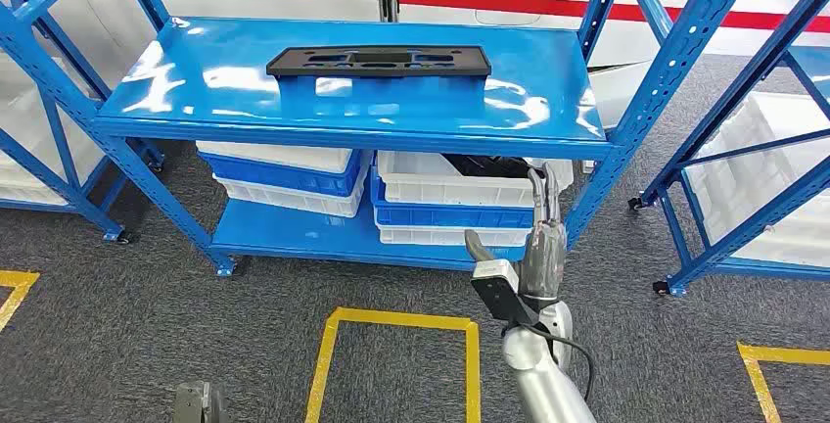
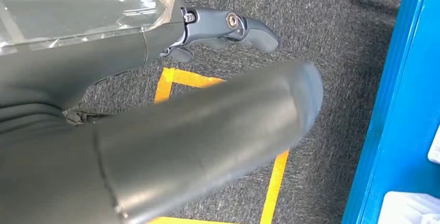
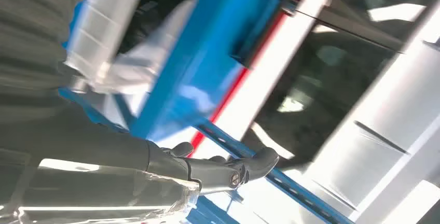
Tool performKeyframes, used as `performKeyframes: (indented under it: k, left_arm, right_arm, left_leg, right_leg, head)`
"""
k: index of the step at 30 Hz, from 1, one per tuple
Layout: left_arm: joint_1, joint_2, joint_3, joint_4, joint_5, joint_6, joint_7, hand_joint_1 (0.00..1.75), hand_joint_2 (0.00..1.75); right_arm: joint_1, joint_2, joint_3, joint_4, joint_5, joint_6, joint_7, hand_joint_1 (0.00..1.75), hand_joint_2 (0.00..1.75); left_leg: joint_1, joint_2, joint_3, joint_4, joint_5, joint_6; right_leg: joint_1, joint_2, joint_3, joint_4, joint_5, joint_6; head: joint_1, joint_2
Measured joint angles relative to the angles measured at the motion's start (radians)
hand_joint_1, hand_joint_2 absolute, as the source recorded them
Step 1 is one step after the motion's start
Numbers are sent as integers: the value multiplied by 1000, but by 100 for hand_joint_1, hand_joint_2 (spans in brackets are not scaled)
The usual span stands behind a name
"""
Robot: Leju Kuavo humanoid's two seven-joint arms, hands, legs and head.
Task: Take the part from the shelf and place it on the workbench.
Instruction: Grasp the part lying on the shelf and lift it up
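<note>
clearly the whole move turns on one relation: the part [image 1: 379, 61], a flat black moulded piece, lies on the top deck of the blue shelf [image 1: 245, 100], ahead of the right hand [image 1: 544, 210] and somewhat toward the robot's left of it. its long axis runs side to side across the shelf, parallel to the front edge, so it presents its long flank to the robot. the right hand is raised in front of the shelf, above the white and blue bins [image 1: 450, 198], well apart from the part and about level with the deck it rests on. its fingers look extended and loose, holding nothing, which the right wrist view bears out as far as the blur allows. the left hand [image 2: 228, 27] hangs low over the grey carpet beside a yellow floor marking [image 2: 179, 79], fingers spread and empty, so by my reading the right arm is the nearer one. reaching it likely calls for lifting above the deck edge and then moving forward and leftward.
</note>
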Motion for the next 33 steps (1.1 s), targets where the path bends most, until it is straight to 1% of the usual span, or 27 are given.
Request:
performKeyframes:
  k: [2,5,9,13,19,24,31,33]
  left_arm:
    - [-2,-1,0,0,-4,1,3,0,0]
    - [-6,-4,2,2,-17,4,14,0,0]
    - [-11,-8,10,5,-34,10,29,0,0]
    - [-15,-10,21,6,-47,13,36,0,0]
    - [-22,-12,32,6,-62,16,38,0,0]
    - [-31,-15,48,6,-76,12,34,0,0]
    - [-44,-17,62,6,-93,-6,17,0,0]
    - [-45,-17,66,6,-95,-9,13,0,0]
  right_arm:
    - [-9,-2,10,-23,13,7,15,0,175]
    - [-49,-8,43,-87,54,37,69,0,175]
    - [-137,-15,88,-133,113,91,157,0,175]
    - [-240,-16,127,-137,163,144,237,0,175]
    - [-389,-1,177,-118,231,218,346,0,175]
    - [-511,20,217,-65,290,276,438,0,175]
    - [-644,42,259,23,365,341,554,0,175]
    - [-657,43,264,34,374,348,568,0,175]
  left_leg:
    - [0,0,0,0,0,0]
    - [0,0,0,0,0,0]
    - [0,0,0,0,1,0]
    - [0,0,-1,0,1,0]
    - [0,-1,-1,0,1,0]
    - [0,-1,-1,0,1,0]
    - [0,-1,-2,1,2,-1]
    - [0,-1,-1,1,2,-1]
  right_leg:
    - [0,0,0,0,0,0]
    - [0,0,0,0,0,0]
    - [0,0,0,0,0,0]
    - [0,0,0,0,0,0]
    - [0,0,0,1,0,0]
    - [0,0,0,1,0,0]
    - [0,0,-1,1,0,0]
    - [0,0,-1,1,0,0]
  head:
    - [0,0]
    - [0,0]
    - [0,0]
    - [0,0]
    - [0,0]
    - [0,0]
    - [0,0]
    - [0,0]
